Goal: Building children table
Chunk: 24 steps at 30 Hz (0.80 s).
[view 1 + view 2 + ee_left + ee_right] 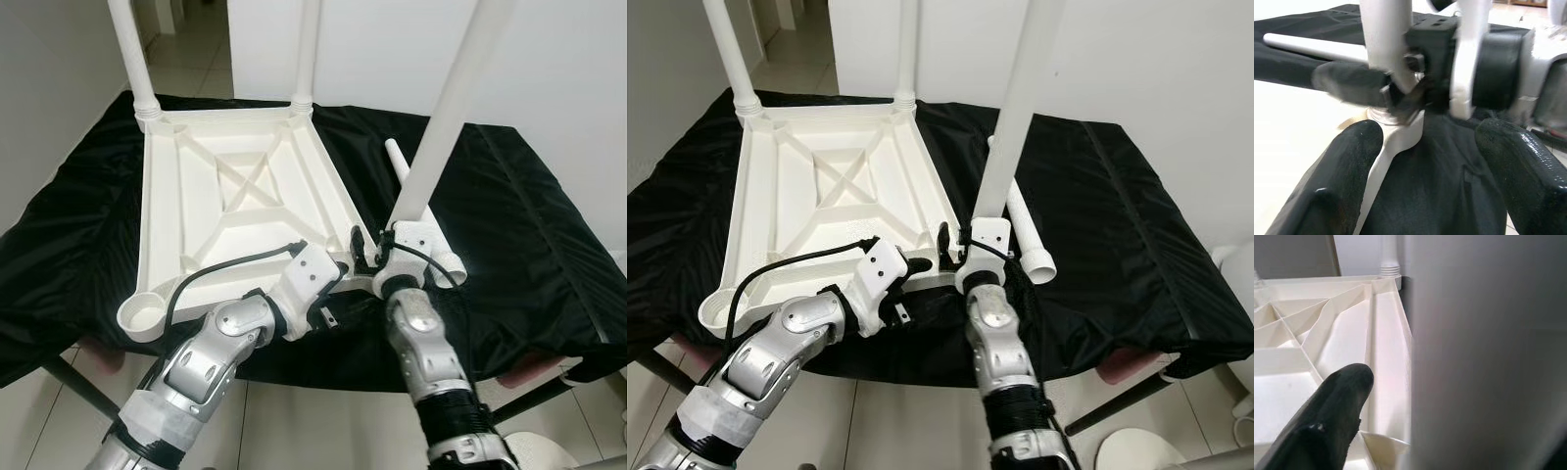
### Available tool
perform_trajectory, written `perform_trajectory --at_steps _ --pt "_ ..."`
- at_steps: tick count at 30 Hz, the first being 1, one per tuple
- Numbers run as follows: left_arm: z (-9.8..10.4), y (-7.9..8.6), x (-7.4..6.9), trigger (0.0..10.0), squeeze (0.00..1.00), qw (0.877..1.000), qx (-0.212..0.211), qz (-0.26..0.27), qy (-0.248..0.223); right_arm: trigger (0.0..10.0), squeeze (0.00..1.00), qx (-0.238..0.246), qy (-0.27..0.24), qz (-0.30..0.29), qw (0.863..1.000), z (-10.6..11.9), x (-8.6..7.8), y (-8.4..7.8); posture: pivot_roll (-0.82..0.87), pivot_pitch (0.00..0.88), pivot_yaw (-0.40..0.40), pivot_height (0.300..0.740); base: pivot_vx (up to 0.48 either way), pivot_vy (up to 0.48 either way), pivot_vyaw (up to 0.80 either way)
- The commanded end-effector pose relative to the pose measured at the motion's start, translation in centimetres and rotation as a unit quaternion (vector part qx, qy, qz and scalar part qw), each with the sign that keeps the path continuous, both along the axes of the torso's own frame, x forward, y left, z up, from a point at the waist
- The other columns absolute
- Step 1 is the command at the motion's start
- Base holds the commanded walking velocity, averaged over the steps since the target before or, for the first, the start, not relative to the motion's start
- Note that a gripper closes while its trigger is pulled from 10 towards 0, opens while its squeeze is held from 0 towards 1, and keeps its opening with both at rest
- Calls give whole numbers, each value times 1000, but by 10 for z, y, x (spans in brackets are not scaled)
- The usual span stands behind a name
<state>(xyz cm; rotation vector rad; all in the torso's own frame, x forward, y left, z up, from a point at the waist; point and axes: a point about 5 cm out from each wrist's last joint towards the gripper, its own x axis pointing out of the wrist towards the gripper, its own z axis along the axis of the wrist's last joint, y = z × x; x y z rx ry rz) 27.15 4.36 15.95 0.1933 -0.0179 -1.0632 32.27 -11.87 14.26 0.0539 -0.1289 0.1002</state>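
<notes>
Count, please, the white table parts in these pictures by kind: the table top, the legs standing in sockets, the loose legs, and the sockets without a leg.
Table top, upside down on the black cloth: 1
Legs standing in corner sockets: 3, the near one next to the right gripper
Loose leg lying on the cloth: 1
Socket without a leg: 1
Total: 5 parts, 1 socket still open

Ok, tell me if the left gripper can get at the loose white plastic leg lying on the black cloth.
Probably not directly: the right gripper and the upright leg stand between the left gripper and the loose leg.
</notes>
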Motion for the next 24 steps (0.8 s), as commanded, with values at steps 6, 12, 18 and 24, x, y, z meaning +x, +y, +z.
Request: perform_trajectory --at_steps 6,12,18,24 --pt "-2 -4 -3 10000 0 1000 2 -16 1 10000 0 -42 9 97 994 -4 -6 -21 21 25 -71 740 0 0 0" --pt "-2 -5 -3 10000 0 1000 0 -21 0 10000 0 -76 6 174 982 -7 -3 -31 16 25 -68 740 0 0 0" --pt "-2 -6 -3 10000 0 1000 1 -22 -4 10000 0 -96 6 218 971 -7 3 -32 16 25 -66 740 0 0 0" --pt "-1 -4 -1 10000 0 1000 5 -18 -9 6980 0 -110 28 256 960 -6 15 -36 30 27 -73 740 0 0 0"
